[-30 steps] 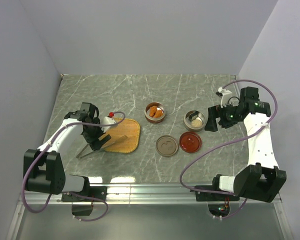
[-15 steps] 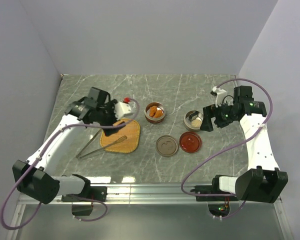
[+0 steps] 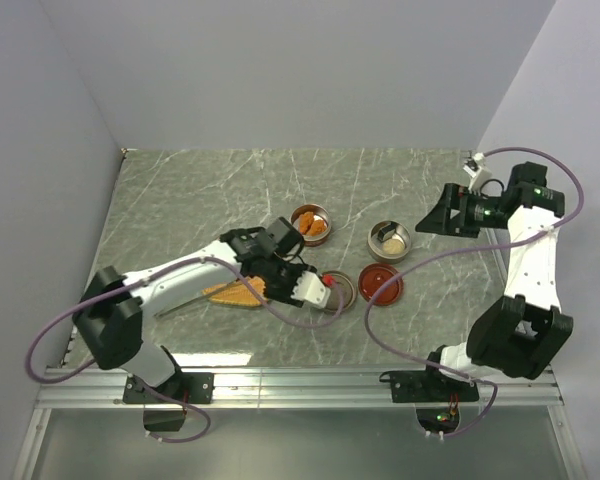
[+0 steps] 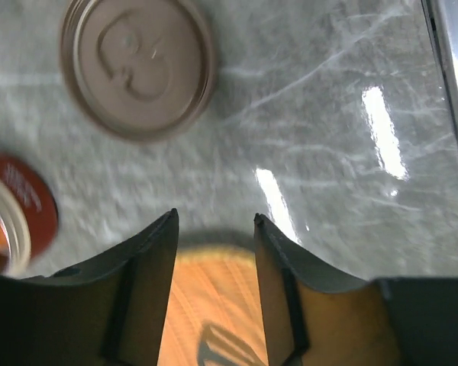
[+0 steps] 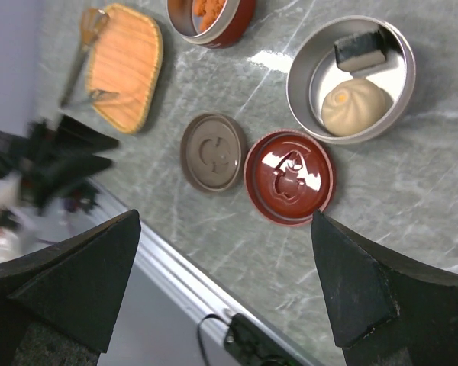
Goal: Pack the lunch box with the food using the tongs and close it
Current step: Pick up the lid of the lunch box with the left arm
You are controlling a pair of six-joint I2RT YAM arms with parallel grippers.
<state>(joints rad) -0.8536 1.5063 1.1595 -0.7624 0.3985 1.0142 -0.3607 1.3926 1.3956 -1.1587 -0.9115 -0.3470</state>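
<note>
The silver tongs [image 3: 185, 298] lie on the table left of the woven tray [image 3: 236, 293], their tips resting on it; they also show in the right wrist view as tongs [image 5: 80, 53]. My left gripper [image 3: 280, 282] hovers low over the tray's right edge [image 4: 214, 305], jaws apart with nothing between them. Orange-brown nuggets [image 3: 311, 226] sit in the red lunch box tin [image 3: 296, 213]. A pale bun [image 5: 356, 107] and a small dark-topped piece [image 5: 360, 49] lie in the silver tin [image 5: 301, 76]. My right gripper [image 3: 428, 221] hangs wide open to the right of that tin.
A brown lid [image 4: 137, 69] and a red lid [image 5: 290, 177] lie flat on the marble table in front of the tins. The metal rail [image 4: 454, 76] runs along the near edge. Grey walls close in the left, back and right.
My left arm has swung from the tray's far left side across to its right edge, and its jaws have narrowed. My right arm has risen slightly, away from the silver tin.
</note>
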